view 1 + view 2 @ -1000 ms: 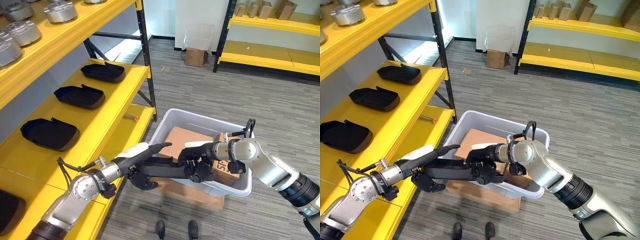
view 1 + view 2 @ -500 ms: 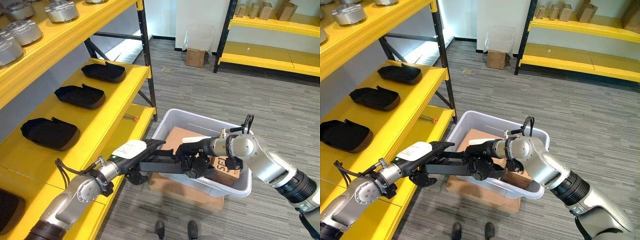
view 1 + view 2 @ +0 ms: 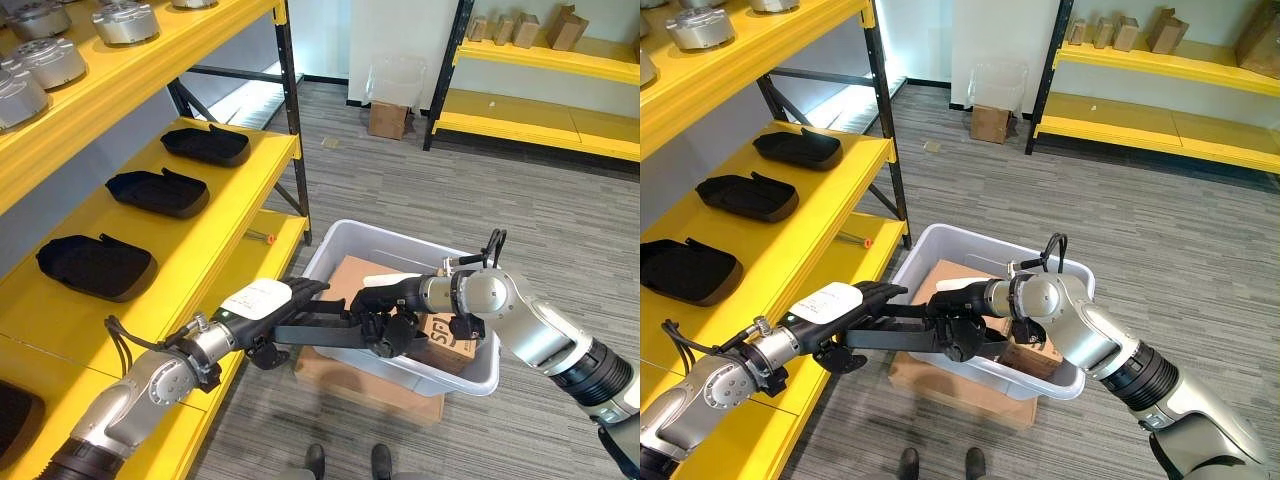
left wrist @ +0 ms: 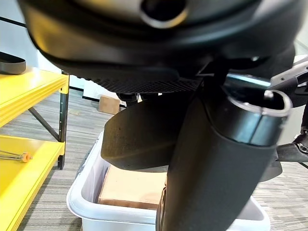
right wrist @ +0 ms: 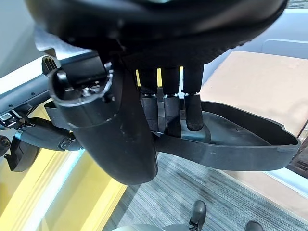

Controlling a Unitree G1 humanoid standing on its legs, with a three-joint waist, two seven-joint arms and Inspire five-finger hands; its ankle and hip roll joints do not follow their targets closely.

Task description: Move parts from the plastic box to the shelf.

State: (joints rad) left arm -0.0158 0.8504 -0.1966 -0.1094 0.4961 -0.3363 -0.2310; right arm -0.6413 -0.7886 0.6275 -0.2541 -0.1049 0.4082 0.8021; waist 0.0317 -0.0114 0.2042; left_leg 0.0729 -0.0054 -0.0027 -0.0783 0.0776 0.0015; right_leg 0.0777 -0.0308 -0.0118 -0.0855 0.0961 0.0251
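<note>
- Nearest, a person's shoes (image 3: 345, 461) stand on the grey carpet (image 3: 420, 190) at the bottom edge of the head views.
- Just beyond them a flat cardboard sheet (image 3: 370, 382) lies on the carpet under a pale plastic box (image 3: 470, 375); inside the box are a brown cardboard panel (image 3: 362, 275) and a small carton (image 3: 450, 340).
- The right hand alone carries one flat black part (image 3: 315, 331), level, above the box's near left rim and clear of it.
- Left hand (image 3: 262, 300), with a white cover on its back, lies along the part's left end, fingers (image 3: 305, 287) fairly straight on top, thumb below; the left wrist view shows the part's dark curved face (image 4: 139, 139) close against the hand.
- Right hand (image 3: 390, 312) grips the part's right end: in its wrist view the fingers (image 5: 166, 106) curl down into the part's hollow (image 5: 226, 139), with the thumb (image 5: 120, 125) on the outer side.
- Left of the box stands a yellow rack (image 3: 215, 215); four more black parts (image 3: 95, 266) (image 3: 157, 192) (image 3: 205, 144) sit on its middle shelf, well apart from each other, and a small orange-tipped tool (image 3: 262, 237) lies on the lower shelf.
- Silver round parts (image 3: 122, 22) sit on the top shelf.
- Farthest, a second yellow rack (image 3: 540, 90) holds small cartons (image 3: 525, 28); a cardboard box (image 3: 387, 118) stands on the carpet by the wall.
</note>
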